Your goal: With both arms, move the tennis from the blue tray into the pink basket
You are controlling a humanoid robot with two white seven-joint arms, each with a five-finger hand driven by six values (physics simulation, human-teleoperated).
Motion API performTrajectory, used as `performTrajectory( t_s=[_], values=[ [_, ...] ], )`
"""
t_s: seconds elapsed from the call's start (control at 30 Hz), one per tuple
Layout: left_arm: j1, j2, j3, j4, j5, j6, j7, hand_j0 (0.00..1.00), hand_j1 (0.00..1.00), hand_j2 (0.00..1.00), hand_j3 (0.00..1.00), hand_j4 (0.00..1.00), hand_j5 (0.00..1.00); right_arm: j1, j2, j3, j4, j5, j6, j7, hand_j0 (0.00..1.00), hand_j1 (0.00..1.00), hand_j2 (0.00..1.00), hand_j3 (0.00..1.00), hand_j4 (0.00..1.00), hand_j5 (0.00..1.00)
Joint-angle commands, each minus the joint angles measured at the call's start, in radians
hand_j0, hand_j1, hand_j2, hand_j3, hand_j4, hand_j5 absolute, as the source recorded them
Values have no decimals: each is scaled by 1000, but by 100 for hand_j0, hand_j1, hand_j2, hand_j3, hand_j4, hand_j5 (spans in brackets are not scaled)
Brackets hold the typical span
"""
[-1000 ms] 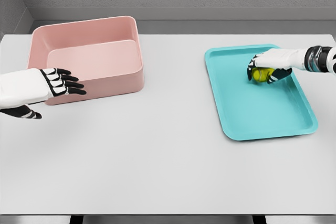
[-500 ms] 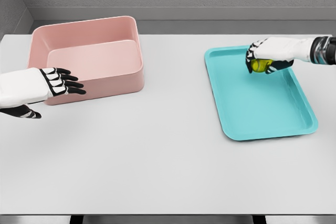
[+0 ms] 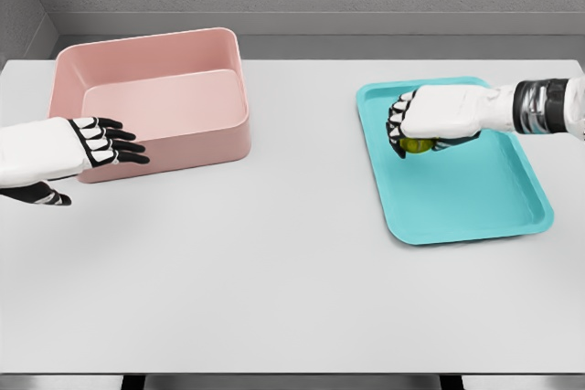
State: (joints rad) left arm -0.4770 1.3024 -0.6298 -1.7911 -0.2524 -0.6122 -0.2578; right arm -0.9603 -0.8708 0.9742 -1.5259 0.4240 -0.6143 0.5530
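The yellow-green tennis ball [image 3: 418, 144] peeks out under my right hand [image 3: 422, 127], whose fingers are curled around it above the left part of the blue tray [image 3: 466, 194]. Most of the ball is hidden by the palm. The pink basket [image 3: 155, 102] stands at the back left of the table, with nothing inside. My left hand [image 3: 108, 145] hovers at the basket's front left corner, fingers spread and holding nothing.
The grey table [image 3: 274, 262] stretches wide between basket and tray. A wall runs behind the table's far edge.
My right hand has lifted the ball from the tray's far middle and carried it leftward toward the tray's left rim. The left arm has stayed still.
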Motion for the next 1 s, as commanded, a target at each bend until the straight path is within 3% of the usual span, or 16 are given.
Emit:
performTrajectory(
  t_s=[0.0, 0.2, 0.27, 0.57, 0.8, 0.97],
  values=[
    [-2, 3, 1, -1, 5, 1, 2, 100, 100, 100, 100, 100, 100, 0, -5, 1, -82, 15, 3, 2, 42, 42, 42, 42, 42, 42],
    [-2, 3, 1, -1, 7, 1, 0, 100, 100, 100, 100, 100, 100, 2, 10, 8, -181, 18, 3, 24, 42, 42, 42, 42, 42, 42],
    [-2, 2, 1, -1, 5, 1, 0, 100, 100, 100, 100, 100, 100, 2, 27, 9, -185, 21, 3, 24, 42, 42, 42, 42, 42, 42],
    [1, 2, 7, -2, 5, 1, 0, 100, 100, 100, 100, 100, 100, -12, 177, 69, -197, 58, 3, 48, 41, 41, 41, 41, 41, 41],
    [1, 2, 7, -5, 7, 1, 0, 100, 100, 100, 100, 100, 100, -14, 305, 96, -186, 96, 3, 58, 41, 41, 41, 41, 41, 41],
    [1, 2, 7, -2, 5, 1, 0, 100, 100, 100, 100, 100, 100, -17, 372, 132, -108, 108, 3, 58, 41, 41, 41, 41, 41, 41]
  ],
)
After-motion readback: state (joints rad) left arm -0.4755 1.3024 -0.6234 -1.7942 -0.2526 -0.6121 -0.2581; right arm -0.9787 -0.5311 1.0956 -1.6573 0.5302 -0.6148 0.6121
